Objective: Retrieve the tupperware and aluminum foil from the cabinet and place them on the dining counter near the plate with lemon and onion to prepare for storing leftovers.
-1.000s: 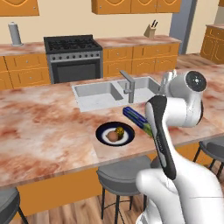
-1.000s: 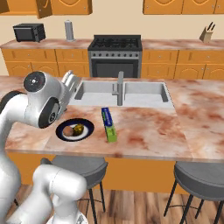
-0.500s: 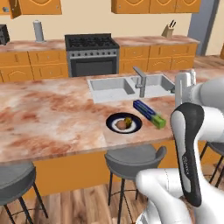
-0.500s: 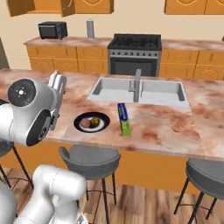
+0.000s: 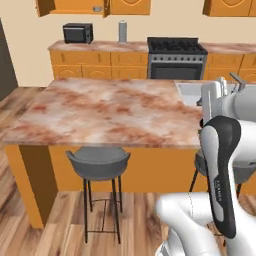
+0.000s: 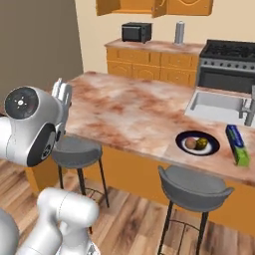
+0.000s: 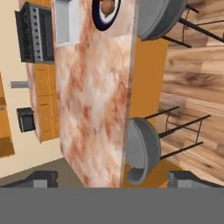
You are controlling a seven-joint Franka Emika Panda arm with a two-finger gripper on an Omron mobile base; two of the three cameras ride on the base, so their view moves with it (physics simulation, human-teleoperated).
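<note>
The aluminum foil (image 6: pixel 237 145), a dark blue box with a green end, lies on the dining counter (image 6: pixel 124 112) just right of the dark plate (image 6: pixel 197 143). On the plate sit the onion (image 6: pixel 191 143) and the lemon (image 6: pixel 201 144). The plate (image 7: pixel 106 15) and onion (image 7: pixel 107 6) also appear at the top of the hand view. High on the wall, the orange cabinet (image 5: pixel 70 6) has its doors open. I cannot make out the tupperware. My gripper (image 7: pixel 114 180) is open and holds nothing, raised off the counter's near edge (image 6: pixel 63 89), far left of the plate.
Grey stools (image 6: pixel 77 152) (image 6: pixel 192 186) stand along the island's near side. A steel sink (image 6: pixel 219 106) is set into the island behind the plate. On the back wall are a stove (image 5: pixel 176 56), a microwave (image 5: pixel 77 33) and a grey canister (image 5: pixel 122 31). Wooden floor lies to the left.
The whole scene has slid to the right in both base views, so the base has mainly turned to the left. The foil and plate stay put on the counter. The gripper stays open.
</note>
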